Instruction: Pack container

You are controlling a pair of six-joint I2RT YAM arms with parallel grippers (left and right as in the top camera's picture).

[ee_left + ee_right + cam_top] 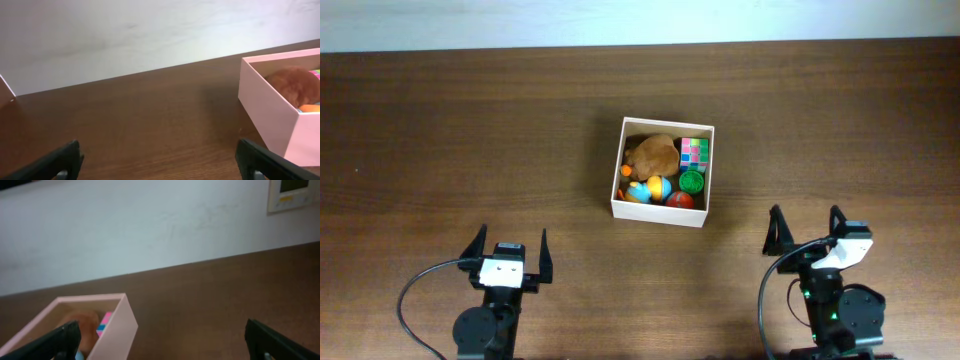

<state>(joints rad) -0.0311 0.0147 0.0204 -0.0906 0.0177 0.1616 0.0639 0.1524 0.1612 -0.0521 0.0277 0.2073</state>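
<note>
Spreading left claw: the left gripper point(510, 240) hovers at 7 o'clock above the table point(440, 130), its two fingers well apart with nothing between them; in its own wrist view only the dark fingertips point(55, 164) show at the bottom edge, blurred and cut off.
Left cable: a black cable point(412, 300) loops from the left arm at 9 o'clock of its base and runs out of the overhead picture.
Container: the container point(655, 212) stands a little right of the table's middle, at 1 o'clock from the left gripper and 11 o'clock from the right one, well apart from both.
Container in wrist views: the left wrist view cuts its wall point(265, 110) off at the right edge; the right wrist view cuts its wall point(120, 330) off at the bottom. Both tint it pinkish.
Contents: a brown plush toy point(655, 155) fills 11 o'clock inside; a pastel cube point(694, 151) is at 1 o'clock, a green round piece point(692, 182) at 3, a red ball point(680, 200) at 5, a blue and yellow ball point(655, 188) at 6, and a small orange bit point(626, 170) at 9, too small to name.
Hidden: the toys crowd together, so the box floor hardly shows; what lies under the plush cannot be told.
Right claw: the right gripper point(806, 225) moves at 4 o'clock above the table, fingers apart and empty.
Wall plate: a pale plate point(292, 192) at 1 o'clock in the right wrist view is clipped by the frame.
</note>
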